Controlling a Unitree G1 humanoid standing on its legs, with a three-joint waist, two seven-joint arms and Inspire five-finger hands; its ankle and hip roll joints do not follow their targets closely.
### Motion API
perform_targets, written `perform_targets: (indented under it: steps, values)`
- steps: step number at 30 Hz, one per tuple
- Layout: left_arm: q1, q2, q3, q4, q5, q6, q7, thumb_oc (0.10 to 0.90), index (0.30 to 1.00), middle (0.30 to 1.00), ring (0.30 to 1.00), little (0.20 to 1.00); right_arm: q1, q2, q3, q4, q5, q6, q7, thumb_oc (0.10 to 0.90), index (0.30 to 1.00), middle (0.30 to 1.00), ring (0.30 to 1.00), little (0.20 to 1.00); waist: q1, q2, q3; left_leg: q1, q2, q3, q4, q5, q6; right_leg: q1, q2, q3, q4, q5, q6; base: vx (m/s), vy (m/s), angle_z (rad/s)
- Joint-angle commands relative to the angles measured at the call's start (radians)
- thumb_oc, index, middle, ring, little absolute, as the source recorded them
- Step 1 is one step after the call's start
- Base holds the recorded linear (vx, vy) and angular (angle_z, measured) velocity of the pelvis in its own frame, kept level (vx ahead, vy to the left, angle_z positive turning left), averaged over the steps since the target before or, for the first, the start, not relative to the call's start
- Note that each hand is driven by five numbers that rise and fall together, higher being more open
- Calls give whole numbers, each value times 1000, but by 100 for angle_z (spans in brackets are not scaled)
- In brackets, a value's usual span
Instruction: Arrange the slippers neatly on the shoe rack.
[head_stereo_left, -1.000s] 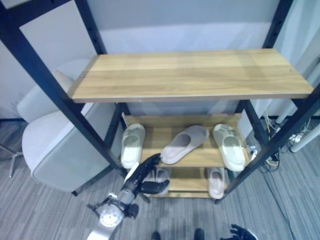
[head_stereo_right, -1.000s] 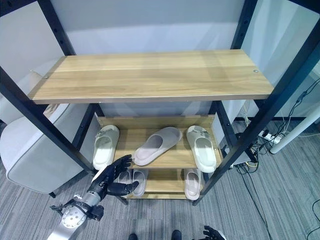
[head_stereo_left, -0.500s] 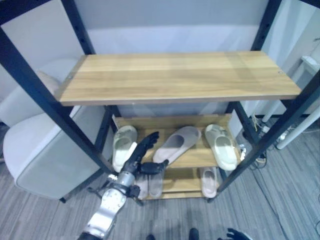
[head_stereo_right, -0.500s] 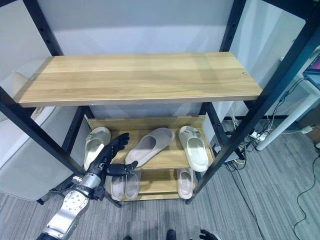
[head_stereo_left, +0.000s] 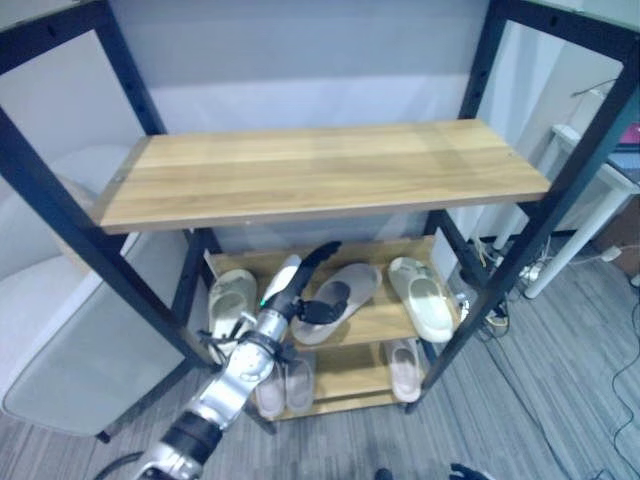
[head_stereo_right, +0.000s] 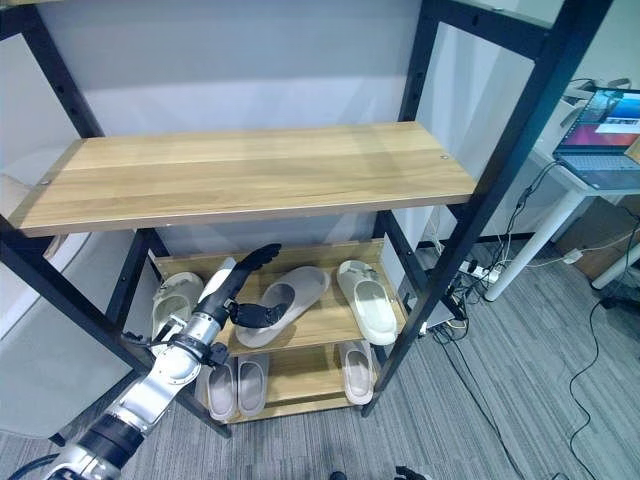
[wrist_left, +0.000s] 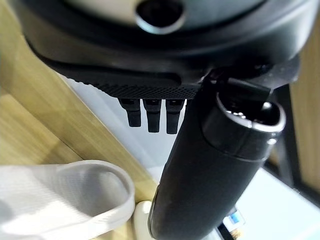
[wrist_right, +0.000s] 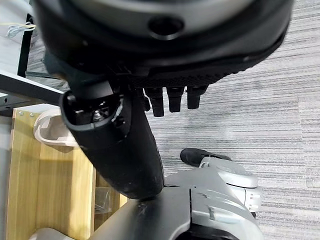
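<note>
Camera has panned right over the last second, so the shoe rack (head_stereo_left: 330, 175) sits differently in frame; the rack and the slippers on it haven't shifted relative to each other. Real change is the left arm: it has come up from below the middle shelf (head_stereo_right: 330, 322) and reached in over it.

Left hand (head_stereo_left: 300, 285) now hovers over the skewed taupe slipper (head_stereo_right: 272, 304), fingers straight and spread, thumb apart. No contact that I can confirm; in the left wrist view the fingertips (wrist_left: 152, 120) hang clear past a slipper strap with a gap between them. Nothing held.

Slipper positions:
- Middle shelf: cream slipper (head_stereo_left: 230, 300) at left, straight; taupe one in the centre, lying diagonal; second cream slipper (head_stereo_right: 366, 300) at right, roughly straight.
- Bottom shelf (head_stereo_left: 350, 385): a pair (head_stereo_left: 285, 385) side by side at left, a single slipper (head_stereo_left: 404, 368) at right.

Read: this is the approach to the crooked taupe slipper, the one obvious misfit. Grasp not yet made; straightening it comes next.

Right hand (wrist_right: 172, 97) shows in its wrist view over the carpet, fingers straight, idle.
</note>
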Motion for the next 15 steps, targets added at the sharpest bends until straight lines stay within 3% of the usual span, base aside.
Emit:
perform_targets:
  steps: [1,15]
  values:
    - [-226,5,-3,37,57,-79,69,800,900,900,900,900,-4,-39,39,-17,-13,-18,31,800,900,900,900,900,-17,3,-5,-71,-8,1,-4,17,-37,86,-14,24,9,-140,79,13,23,-12]
    - [-364,50,-11,205,149,-43,162,800,900,900,900,900,-27,-66,22,-15,20,-33,29,800,900,900,900,900,-46,2,8,-120,-8,39,-4,3,-33,13,-24,56,11,-129,98,-2,14,-9]
